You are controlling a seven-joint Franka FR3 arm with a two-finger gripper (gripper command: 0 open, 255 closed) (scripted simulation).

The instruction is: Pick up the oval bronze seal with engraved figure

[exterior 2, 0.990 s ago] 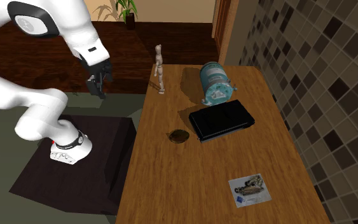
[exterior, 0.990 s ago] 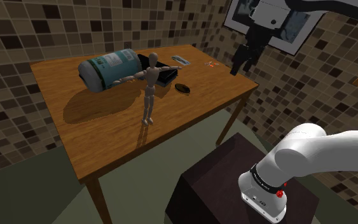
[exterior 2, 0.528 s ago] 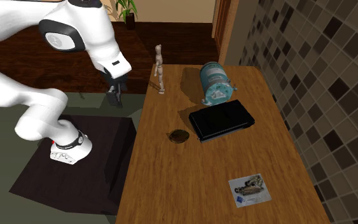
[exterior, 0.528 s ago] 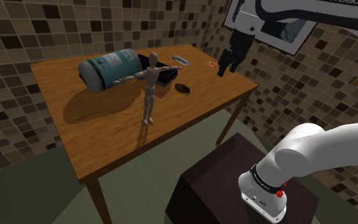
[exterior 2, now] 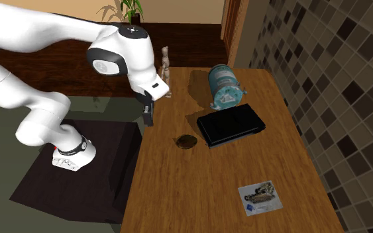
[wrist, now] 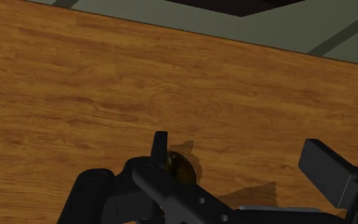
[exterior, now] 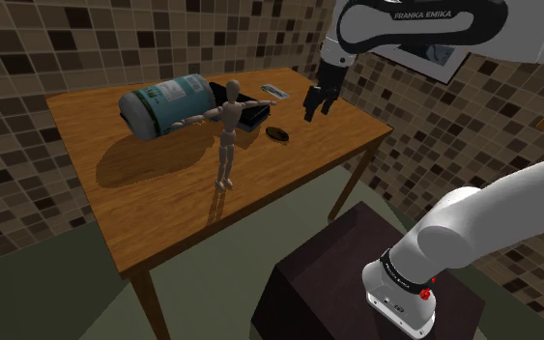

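Note:
The seal (exterior: 279, 134) is a small dark bronze oval lying flat on the wooden table (exterior: 154, 208), just in front of a black box (exterior: 251, 115). My gripper (exterior: 315, 104) hangs open above the table's right part in the shoulder view, to the right of the seal and well above it. From the second exterior view the gripper (exterior 2: 148, 116) is over the table's near-side edge, short of the seal (exterior 2: 187, 141). In the wrist view the seal (wrist: 184, 167) peeks out behind the hand, with the fingers (wrist: 325, 172) apart and nothing between them.
A wooden mannequin (exterior: 227, 130) stands upright near the edge of the table, toward one corner. A blue and white cylinder (exterior: 168, 104) lies on its side behind it. A printed card (exterior 2: 260, 197) lies near one end. The dark stand (exterior 2: 79, 172) sits beside the table.
The arm has swung the gripper from beyond the table's edge to over the table, nearer the seal and lower. Nothing on the table has moved.

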